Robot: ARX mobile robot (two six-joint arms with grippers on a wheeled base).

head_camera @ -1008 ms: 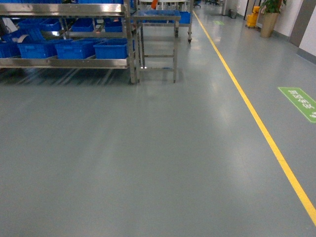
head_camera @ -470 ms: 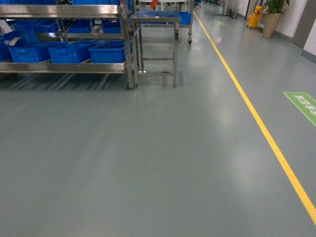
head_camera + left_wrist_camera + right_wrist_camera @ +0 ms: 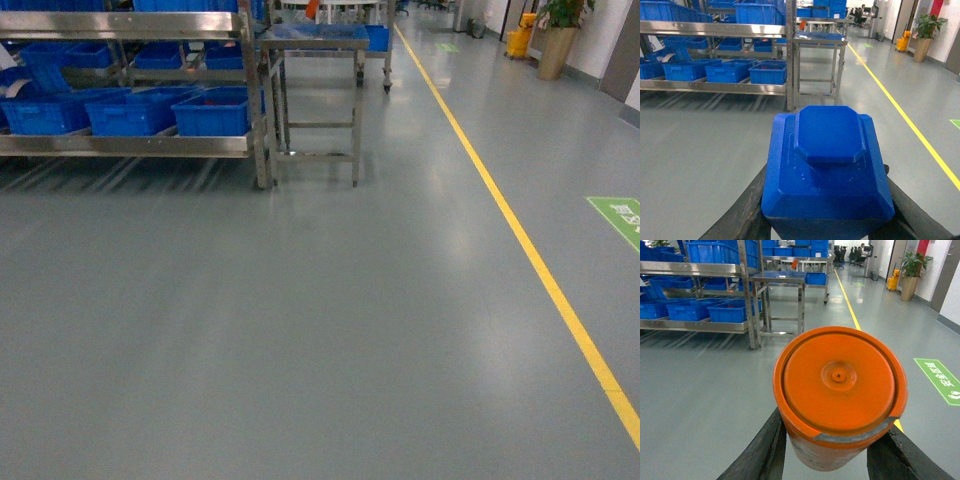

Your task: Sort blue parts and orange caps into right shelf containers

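Colours on the factory floor and in the two grippers.
Bright blue ribbed plastic crates (image 3: 212, 111) on a silver steel shelf rack (image 3: 125, 145); grey glossy floor (image 3: 300, 320) with yellow painted line (image 3: 520, 240) and green floor sign (image 3: 622, 217); blue faceted plastic part (image 3: 827, 165); orange round plastic cap (image 3: 840, 385).

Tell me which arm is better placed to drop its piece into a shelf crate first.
Neither is in reach yet. The left gripper holds the blue part, the right gripper the orange cap. The blue crates sit on the robot's left, so probably the left.
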